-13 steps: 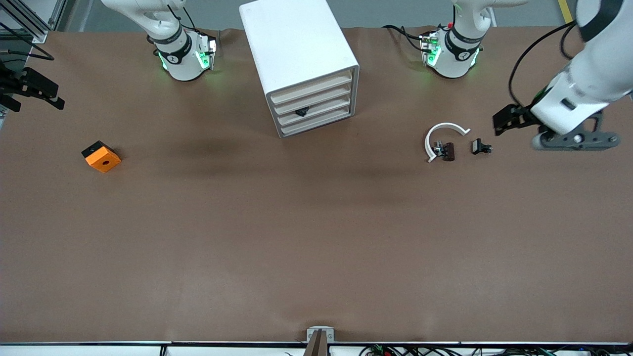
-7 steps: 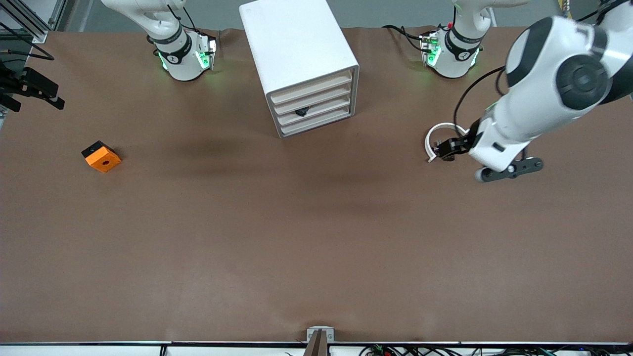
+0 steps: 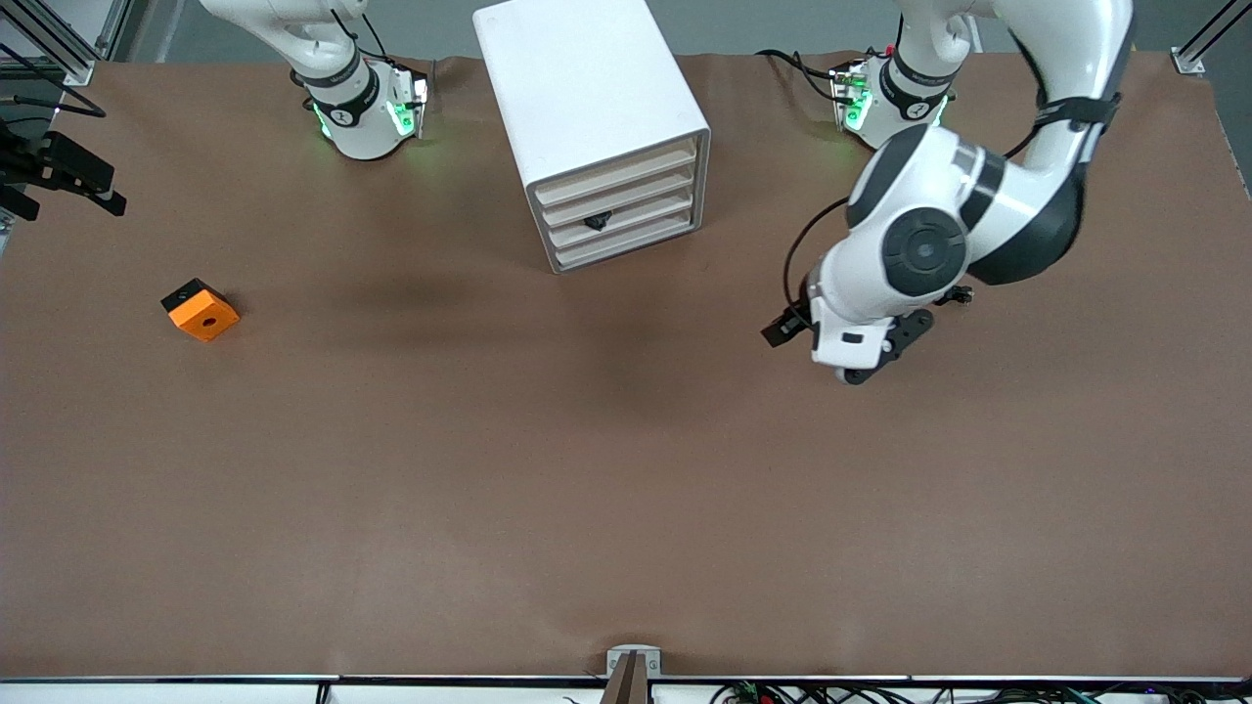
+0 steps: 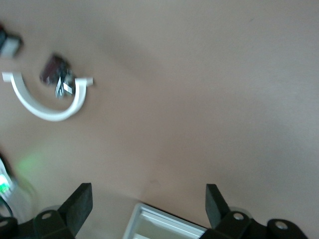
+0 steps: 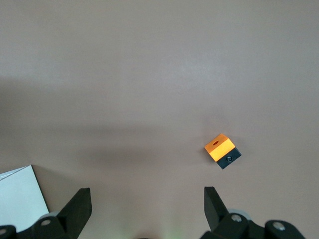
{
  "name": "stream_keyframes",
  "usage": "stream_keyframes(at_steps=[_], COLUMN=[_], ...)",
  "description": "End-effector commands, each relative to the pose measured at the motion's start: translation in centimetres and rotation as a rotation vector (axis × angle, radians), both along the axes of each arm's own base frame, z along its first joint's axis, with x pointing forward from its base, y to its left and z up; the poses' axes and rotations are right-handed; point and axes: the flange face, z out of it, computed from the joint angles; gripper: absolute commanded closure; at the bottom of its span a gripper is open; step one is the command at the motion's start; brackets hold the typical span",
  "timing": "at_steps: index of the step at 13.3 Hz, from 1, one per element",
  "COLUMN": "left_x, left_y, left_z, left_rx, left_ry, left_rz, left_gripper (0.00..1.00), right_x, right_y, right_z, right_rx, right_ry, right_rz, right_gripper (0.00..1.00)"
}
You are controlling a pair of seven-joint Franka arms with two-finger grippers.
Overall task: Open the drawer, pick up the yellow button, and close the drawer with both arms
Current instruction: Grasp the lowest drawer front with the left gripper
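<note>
The white cabinet (image 3: 587, 88) stands at the table's edge between the two bases. Its four cream drawer fronts (image 3: 618, 200) are all shut, and one bears a small black knob (image 3: 598, 221). I cannot tell which is the task's drawer. The button is in view. My left gripper (image 3: 782, 330) hangs open and empty over bare table, toward the left arm's end from the cabinet. In the left wrist view (image 4: 148, 191) a cabinet corner (image 4: 159, 226) shows between its fingers. My right gripper (image 5: 147, 196) is open and empty, waiting high at the right arm's end (image 3: 68, 176).
The yellow button with a black hole (image 3: 201, 310) lies toward the right arm's end and shows in the right wrist view (image 5: 221, 149). A white arc (image 4: 47, 112) with small dark parts (image 4: 57, 79) lies under the left arm, hidden in the front view.
The left arm has swung from the table's left-arm end, over the white arc, toward the cabinet. The right arm has not moved. The drawers stay shut.
</note>
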Motion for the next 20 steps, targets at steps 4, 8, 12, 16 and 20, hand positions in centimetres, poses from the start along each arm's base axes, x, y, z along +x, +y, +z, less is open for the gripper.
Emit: stream_keyframes(at_steps=[4,8,12,16,20], left_x=[-1.3,-2.8,-5.0,-6.2,-6.3], left_y=[-4.2,-6.2,-7.6,-9.8,-10.9], left_z=[-7.5,-9.9,-10.8,-10.7,-13.2], left_rx=[0.135,0.255,0.312,0.209,0.182], left_ry=[0.169,0.222,0.328,0.544,0.807], left_rz=[0.358,0.563,0.609,0.682,0.846], left_gripper=[0.00,0.00,0.00,0.00,0.00], right_x=[4.3,7.1,7.4,7.4,7.4], right_y=[-0.1,0.3,-0.4,-0.6,-1.0], right_z=[-3.3,-8.0,-9.1,-9.6,-9.6], right_rx=[-0.017,-0.011,-0.011,-0.010,-0.009], right_ry=[0.035,0.122,0.144,0.156,0.156], right_rz=[0.005,0.023,0.011,0.005,-0.001], right_gripper=[0.00,0.00,0.00,0.00,0.00])
